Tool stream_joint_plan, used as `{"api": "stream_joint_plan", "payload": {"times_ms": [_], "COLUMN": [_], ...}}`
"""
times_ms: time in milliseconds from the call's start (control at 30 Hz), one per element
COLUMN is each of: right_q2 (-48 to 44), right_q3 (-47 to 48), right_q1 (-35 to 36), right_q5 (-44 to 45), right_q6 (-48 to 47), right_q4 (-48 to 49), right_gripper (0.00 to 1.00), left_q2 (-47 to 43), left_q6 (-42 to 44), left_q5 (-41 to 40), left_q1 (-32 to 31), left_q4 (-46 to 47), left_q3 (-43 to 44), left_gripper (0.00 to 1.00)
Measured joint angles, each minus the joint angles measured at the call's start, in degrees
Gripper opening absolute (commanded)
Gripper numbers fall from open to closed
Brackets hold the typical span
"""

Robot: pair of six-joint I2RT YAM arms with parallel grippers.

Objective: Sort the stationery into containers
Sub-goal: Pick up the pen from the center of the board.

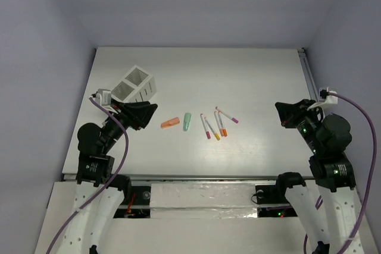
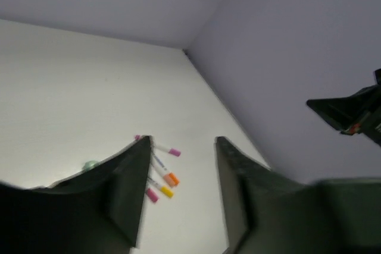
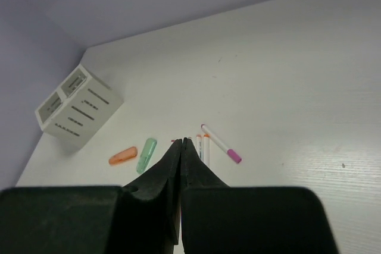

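— So, where does the stationery sit against the fingers?
— On the counter (image 1: 250,75), between the arms. Five thin white pens (image 1: 213,128) lie at 3 o'clock of the left fingers (image 1: 153,109) and 9 o'clock of the right fingers (image 3: 180,145), well apart from both. The orange stub (image 1: 170,123) and mint-green stub (image 1: 187,122) lie nearer the left. The white two-compartment box (image 1: 136,85) stands at 11 o'clock, just beside the left fingers.
— And the fingers?
— Left spread apart, right pressed together; neither holds anything.
— Anything hidden?
— From the left wrist, a finger covers most of the mint-green stub. The right fingers hide some pen ends.
— Looks?
— Caps: two magenta, one yellow, two orange.
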Motion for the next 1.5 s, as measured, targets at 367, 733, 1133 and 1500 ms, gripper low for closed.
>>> {"api": "stream_joint_plan", "payload": {"times_ms": [367,733,1133,1500], "right_q2": [1.6,4.1,3.6,3.3], "right_q3": [-2.8,-7.6,-7.6,-7.6], "right_q1": [0.0,0.0,0.0,0.0], "right_q5": [0.3,-0.9,-1.8,-2.7], "right_q6": [0.8,1.4,1.3,1.3], "right_q4": [1.6,2.5,2.9,3.0], "right_gripper": [0.0,0.0,0.0,0.0], "left_q2": [11.0,52.1,70.9,74.4], "left_q6": [-2.7,-1.3,-1.1,-1.5], "left_q5": [-17.8,-44.8,-55.9,-59.5], "left_q1": [-24.9,-46.8,-46.8,-46.8], "left_q4": [5.9,3.5,-1.4,-4.6], "left_q3": [-1.0,12.4,24.4,24.8], "left_gripper": [0.0,0.14,0.13,0.25]}}
